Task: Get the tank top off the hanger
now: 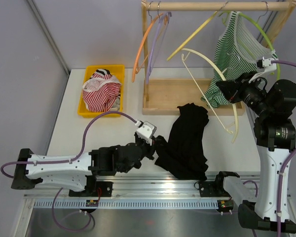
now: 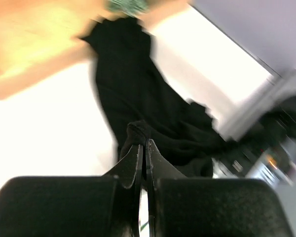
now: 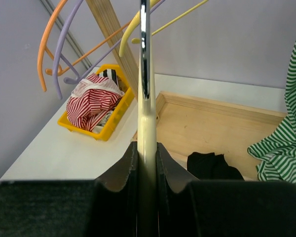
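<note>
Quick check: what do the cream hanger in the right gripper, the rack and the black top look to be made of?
Cream hanger: looks like smooth, glossy plastic, with a shiny metal hook.
Rack: pale unpainted wood, matte, with faint grain.
Black top: soft matte fabric, crumpled in folds; the weave can't be told.

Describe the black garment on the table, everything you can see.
The black tank top is plain, soft dark cloth, off any hanger, lying crumpled in a long heap on the white table. Its far end overlaps the wooden rack base; its near end nears the arm rail. The left gripper, shut, meets its left edge.
</note>
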You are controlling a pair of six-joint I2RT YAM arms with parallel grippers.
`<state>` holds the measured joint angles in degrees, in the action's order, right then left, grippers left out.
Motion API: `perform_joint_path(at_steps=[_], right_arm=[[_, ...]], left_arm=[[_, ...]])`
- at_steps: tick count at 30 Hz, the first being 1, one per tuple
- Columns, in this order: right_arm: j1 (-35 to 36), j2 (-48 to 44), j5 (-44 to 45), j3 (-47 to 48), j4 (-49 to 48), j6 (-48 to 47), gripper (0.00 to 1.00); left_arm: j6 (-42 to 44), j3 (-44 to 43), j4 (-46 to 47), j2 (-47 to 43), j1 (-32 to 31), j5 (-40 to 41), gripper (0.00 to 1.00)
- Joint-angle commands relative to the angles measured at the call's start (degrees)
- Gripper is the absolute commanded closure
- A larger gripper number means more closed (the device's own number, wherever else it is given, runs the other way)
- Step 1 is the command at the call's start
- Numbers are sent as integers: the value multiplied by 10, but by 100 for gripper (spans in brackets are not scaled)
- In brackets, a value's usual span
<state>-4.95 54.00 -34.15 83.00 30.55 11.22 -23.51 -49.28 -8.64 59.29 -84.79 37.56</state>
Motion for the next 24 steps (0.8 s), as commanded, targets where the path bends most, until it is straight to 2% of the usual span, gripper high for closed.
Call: perform_joint_path(at_steps=[1,8,12,14,16,17,18,19,20,24], right_arm=[[6,-34,34,35,36,-29,100],[6,-77,81,12,105,-30,100],[6,-98,116,12,140,-38,100],[6,-107,131,14,158,-40,100],[6,-119,145,21,178,-42,100],[6,-126,148,23,183,-43,100],[6,-129,154,29,190,-43,100],[6,-132,168,33,197,-43,100],[6,-137,179,37,213,-42,100],[6,-143,220,58,244,-39,100]], left_arm=[[42,-22,37,12,45,92,100],[73,-28,113,100,148,120,100],[70,-37,126,163,161,123,98],[64,-39,122,174,161,121,94],[55,-42,115,184,161,115,71],[51,-42,112,183,160,110,53],[45,-39,109,178,161,100,14],[40,-37,106,173,161,96,5],[37,-35,103,167,161,91,1],[30,-28,87,135,161,75,1]])
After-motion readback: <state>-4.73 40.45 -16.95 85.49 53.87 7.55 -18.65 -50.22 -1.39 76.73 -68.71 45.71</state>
